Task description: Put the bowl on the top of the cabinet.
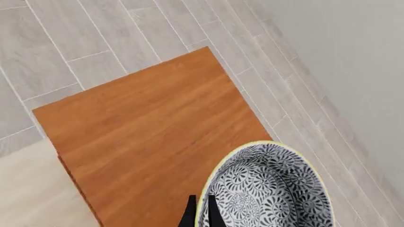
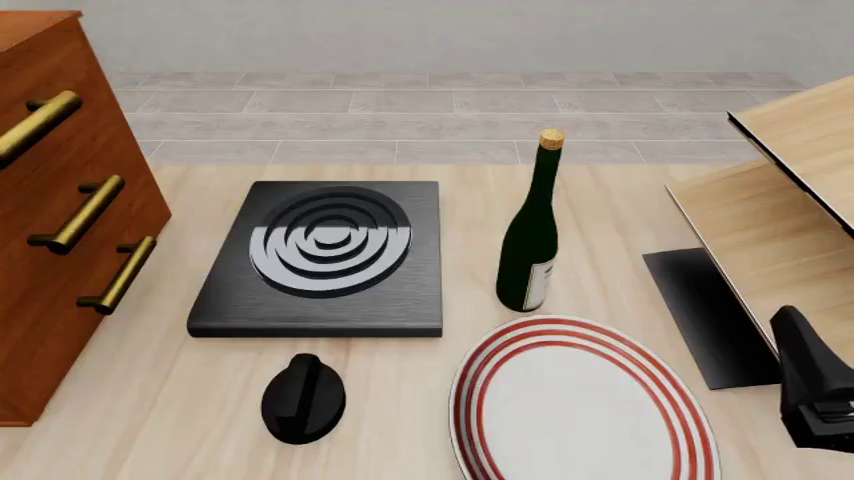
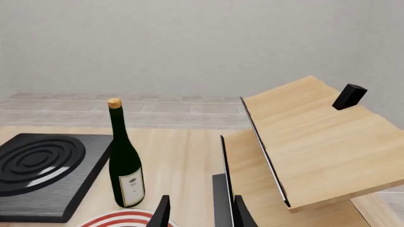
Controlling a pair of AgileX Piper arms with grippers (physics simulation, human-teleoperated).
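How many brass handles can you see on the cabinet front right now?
3. On the cabinet in the front view, they step down its front: top handle, middle handle, bottom handle. The frame's left edge crops the cabinet, so more could be hidden.

All three views are evenly and brightly lit by soft, diffuse light, and no single source can be made out. Shadows are faint: a short, soft one is cast on the table [image 2: 400, 400] at the base of the bottle [image 2: 530, 235], and a thin dark edge is seen under the stove plate [image 2: 320, 260]. A pale sheen is shown across the lower half of the burner rings, and a narrow highlight runs down the bottle glass. The brass handles [image 2: 80, 213] are lightly glossed. Everything is rendered sharp from near to far; no blur, grain or edge distortion is visible.
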